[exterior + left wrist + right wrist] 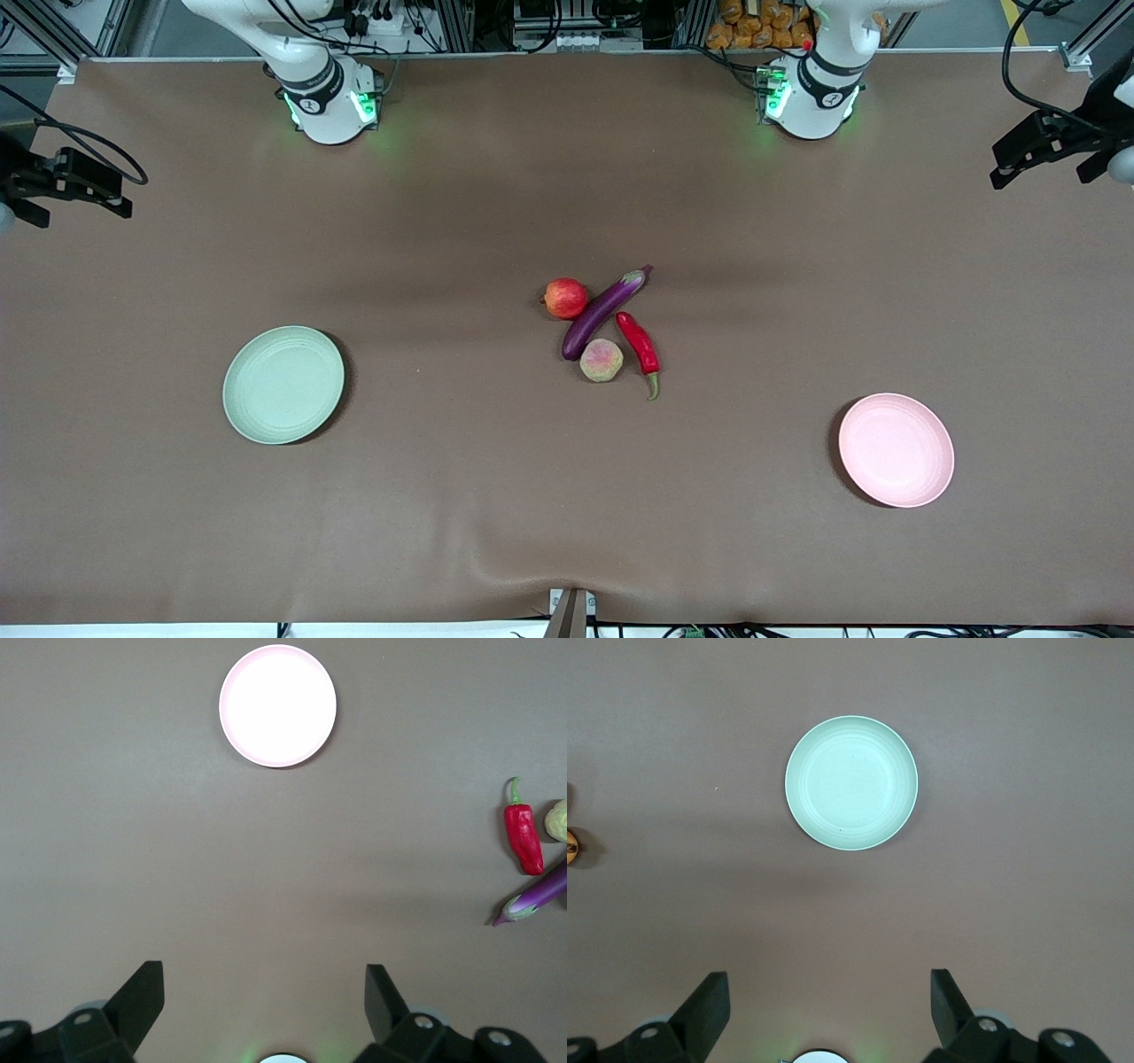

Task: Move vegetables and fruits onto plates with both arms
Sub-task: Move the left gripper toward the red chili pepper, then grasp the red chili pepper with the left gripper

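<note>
The purple eggplant (605,308) lies mid-table. The red pomegranate-like fruit (565,298) lies beside it, toward the right arm's end. The peach (601,360) and the red chili (640,344) lie nearer the front camera. The chili (524,835) and the eggplant's cap end (534,897) also show in the left wrist view. The pale green plate (283,384) (851,782) and the pale pink plate (896,450) (277,706) are empty. My left gripper (266,992) (1043,177) and my right gripper (828,992) (80,215) are open and empty. Each waits high over its own end of the table.
A brown mat (496,496) covers the whole table. The arms' bases (330,106) (811,102) with green lights stand at its edge farthest from the front camera. Both plates lie apart from the produce, with bare mat around them.
</note>
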Controlling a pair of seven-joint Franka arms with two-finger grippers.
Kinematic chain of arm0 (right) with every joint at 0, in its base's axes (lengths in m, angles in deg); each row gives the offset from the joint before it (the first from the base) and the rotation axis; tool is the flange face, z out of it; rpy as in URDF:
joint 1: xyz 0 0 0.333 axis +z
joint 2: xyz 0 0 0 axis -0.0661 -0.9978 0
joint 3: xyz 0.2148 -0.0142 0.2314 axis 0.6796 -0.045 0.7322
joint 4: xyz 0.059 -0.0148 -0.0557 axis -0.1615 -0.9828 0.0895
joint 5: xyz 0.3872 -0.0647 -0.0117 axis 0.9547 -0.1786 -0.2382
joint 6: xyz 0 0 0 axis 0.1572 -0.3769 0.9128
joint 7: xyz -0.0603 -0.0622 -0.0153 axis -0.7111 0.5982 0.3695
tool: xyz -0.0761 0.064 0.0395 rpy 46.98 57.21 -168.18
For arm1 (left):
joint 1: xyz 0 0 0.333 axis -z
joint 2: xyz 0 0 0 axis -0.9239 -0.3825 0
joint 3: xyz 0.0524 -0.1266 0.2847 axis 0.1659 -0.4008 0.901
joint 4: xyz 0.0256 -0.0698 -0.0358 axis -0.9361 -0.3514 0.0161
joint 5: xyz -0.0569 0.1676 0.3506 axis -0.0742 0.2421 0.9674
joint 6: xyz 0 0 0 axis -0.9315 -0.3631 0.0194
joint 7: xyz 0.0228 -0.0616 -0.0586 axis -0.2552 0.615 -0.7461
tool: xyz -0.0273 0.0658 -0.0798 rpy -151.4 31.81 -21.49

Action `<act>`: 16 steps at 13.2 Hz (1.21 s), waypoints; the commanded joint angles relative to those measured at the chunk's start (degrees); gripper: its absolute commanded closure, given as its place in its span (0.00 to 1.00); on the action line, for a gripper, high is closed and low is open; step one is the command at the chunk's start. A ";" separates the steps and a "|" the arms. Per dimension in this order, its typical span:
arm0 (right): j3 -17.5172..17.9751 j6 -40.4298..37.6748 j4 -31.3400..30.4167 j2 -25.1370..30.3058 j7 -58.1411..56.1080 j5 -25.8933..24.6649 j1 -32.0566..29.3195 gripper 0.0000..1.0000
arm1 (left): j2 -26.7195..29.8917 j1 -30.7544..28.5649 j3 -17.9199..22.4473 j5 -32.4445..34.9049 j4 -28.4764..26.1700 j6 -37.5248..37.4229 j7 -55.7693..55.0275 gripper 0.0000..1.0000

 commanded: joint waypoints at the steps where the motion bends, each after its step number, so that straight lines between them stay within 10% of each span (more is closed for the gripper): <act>1: 0.76 0.16 -0.06 0.27 0.55 -0.73 -1.08 0.00 | -0.27 0.08 -0.48 0.15 0.72 -1.13 1.11 0.00; 9: 0.76 0.25 0.12 -1.23 0.02 -0.82 -1.43 0.00 | -5.17 0.87 -1.88 -3.71 0.72 0.53 -1.52 0.00; 16: 0.76 0.25 0.12 -1.31 0.02 -0.73 -1.52 0.00 | -21.60 2.97 -13.75 -3.11 -0.94 15.98 -26.46 0.00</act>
